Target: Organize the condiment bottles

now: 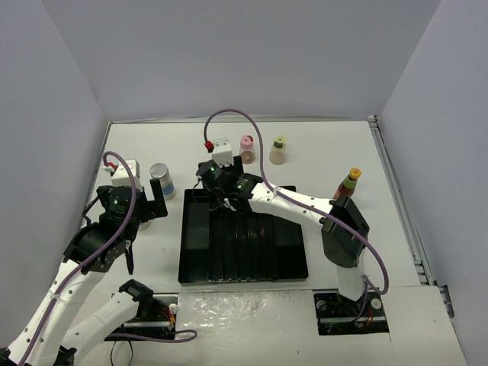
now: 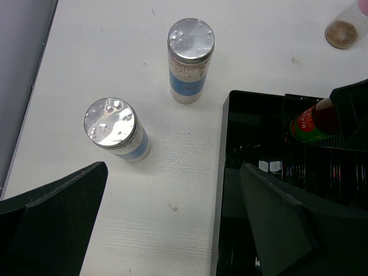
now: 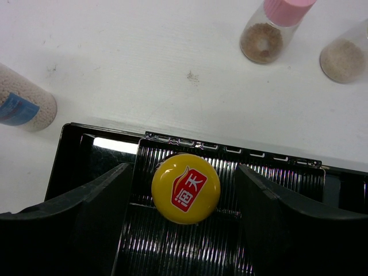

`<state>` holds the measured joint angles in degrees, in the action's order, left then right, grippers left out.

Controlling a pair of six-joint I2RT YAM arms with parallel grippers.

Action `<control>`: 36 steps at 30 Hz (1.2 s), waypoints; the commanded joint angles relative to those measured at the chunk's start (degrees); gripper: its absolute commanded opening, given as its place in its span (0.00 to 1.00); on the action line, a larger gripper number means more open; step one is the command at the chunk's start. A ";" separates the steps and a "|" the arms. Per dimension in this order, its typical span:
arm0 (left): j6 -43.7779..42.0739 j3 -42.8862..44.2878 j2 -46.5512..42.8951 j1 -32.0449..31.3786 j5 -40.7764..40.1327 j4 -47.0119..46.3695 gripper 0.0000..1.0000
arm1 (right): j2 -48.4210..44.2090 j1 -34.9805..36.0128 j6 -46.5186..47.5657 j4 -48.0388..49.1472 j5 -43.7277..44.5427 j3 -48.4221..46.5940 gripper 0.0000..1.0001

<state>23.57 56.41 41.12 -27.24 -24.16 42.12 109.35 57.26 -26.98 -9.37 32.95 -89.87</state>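
- Orange-capped bottle (image 3: 186,188): stands upright inside the black tray (image 3: 75,167), at the tray's far end, in the ribbed section just right of its left compartment. Long axis vertical, cap up, seen end-on in the right wrist view. Red-and-green label shows in the left wrist view
- Right gripper (image 1: 226,200): over the far-left part of the tray, pointing down, one finger (image 3: 86,224) on each side of that cap. Jaws partly apart with a visible gap on both sides of the cap; no contact seen, nothing clamped
- Left gripper (image 2: 173,172): above the table (image 2: 115,34) just left of the tray, jaws spread wide, holding and touching nothing
- First shaker (image 2: 191,60): upright, silver lid up, on the table off the tray's far-left corner
- Second shaker (image 2: 118,129): upright, lid up, further left of the tray, apart from the first
- Pink-capped bottle (image 1: 247,147) and yellow-green-capped bottle (image 1: 279,150): upright side by side beyond the tray's far edge, not touching
- Second orange-capped bottle (image 1: 347,185): upright on the table, right of the tray's far-right corner
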 commanded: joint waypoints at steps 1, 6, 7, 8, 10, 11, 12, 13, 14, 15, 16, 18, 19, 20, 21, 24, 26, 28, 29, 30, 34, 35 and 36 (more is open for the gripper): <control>-0.97 0.99 0.26 0.35 -0.98 -2.22 0.97 | -6.80 1.25 -0.10 -0.22 3.17 -3.61 0.70; -0.90 0.99 0.36 0.35 -1.06 -2.03 0.97 | -12.89 1.18 0.76 -3.54 3.84 -4.18 0.72; -0.90 0.99 0.36 0.35 -1.06 -1.96 0.97 | -13.60 1.18 1.04 -3.96 4.12 -4.25 0.72; -0.90 1.05 0.42 0.38 -1.15 -1.87 0.97 | -15.12 1.15 1.24 -4.63 4.72 -4.29 0.72; -0.87 1.18 0.56 0.41 -1.35 -1.65 0.97 | -18.09 1.03 1.67 -6.01 6.39 -4.32 0.73; -0.83 1.28 0.61 0.37 -1.43 -1.46 0.97 | -19.17 0.65 1.96 -6.79 8.43 -4.23 0.73; -0.88 1.39 0.55 0.42 -1.49 -1.23 0.97 | -20.48 -0.04 2.08 -7.76 10.10 -4.11 0.73; -0.90 1.50 0.43 0.44 -1.55 -1.04 0.97 | -21.82 -1.53 2.06 -8.57 10.88 -3.51 0.74; -0.90 1.61 0.29 0.44 -1.62 -0.86 0.97 | -23.17 -3.30 1.99 -9.32 11.34 -2.73 0.74; -0.91 1.71 0.16 0.42 -1.65 -0.71 0.97 | -24.73 -5.31 1.84 -9.99 11.39 -1.60 0.74; -0.96 1.81 0.06 0.38 -1.55 -0.61 0.97 | -26.83 -7.94 1.50 -10.49 10.33 0.44 0.74; -0.93 1.86 -0.31 0.40 -1.23 -0.61 0.97 | -30.04 -13.43 1.27 -11.07 9.34 3.57 0.74; -0.90 1.86 -0.52 0.44 -1.04 -0.65 0.97 | -31.42 -16.18 1.25 -11.32 9.07 4.94 0.75; -0.90 1.79 -0.63 0.48 -0.68 -0.75 0.97 | -32.21 -18.63 1.42 -11.81 9.14 6.01 0.75; -0.90 1.72 -0.74 0.51 -0.33 -0.86 0.97 | -32.99 -21.08 1.60 -12.30 9.21 7.07 0.75; -0.96 1.60 -0.99 0.58 0.64 -1.20 0.97 | -34.99 -27.69 2.40 -13.01 8.12 10.38 0.75; -1.12 1.54 -1.14 0.70 0.88 -1.29 0.97 | -35.30 -29.93 2.68 -13.07 8.68 11.70 0.76; -1.48 1.43 -1.45 0.70 1.14 -1.34 0.97 | -35.52 -31.07 2.85 -13.22 10.19 13.58 0.76; -1.61 1.43 -1.58 0.70 1.23 -1.34 0.97 | -35.54 -31.54 2.81 -13.31 10.68 14.16 0.76; -1.70 1.43 -1.69 0.70 1.32 -1.33 0.97 | -35.71 -32.01 2.79 -13.39 11.20 14.82 0.76; -2.14 1.31 -2.24 0.77 1.66 -0.98 0.97 | -36.58 -34.24 2.25 -13.48 12.35 18.69 0.76; -2.19 1.20 -2.39 0.72 1.66 -0.93 0.97 | -36.89 -34.55 2.15 -13.48 12.75 19.30 0.76; -2.25 1.13 -2.49 0.74 1.74 -0.94 0.97 | -37.19 -34.93 2.04 -13.51 13.21 19.99 0.76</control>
<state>22.54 56.40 38.83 -26.89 -22.58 43.21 75.13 23.95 -24.84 -24.06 41.79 -71.74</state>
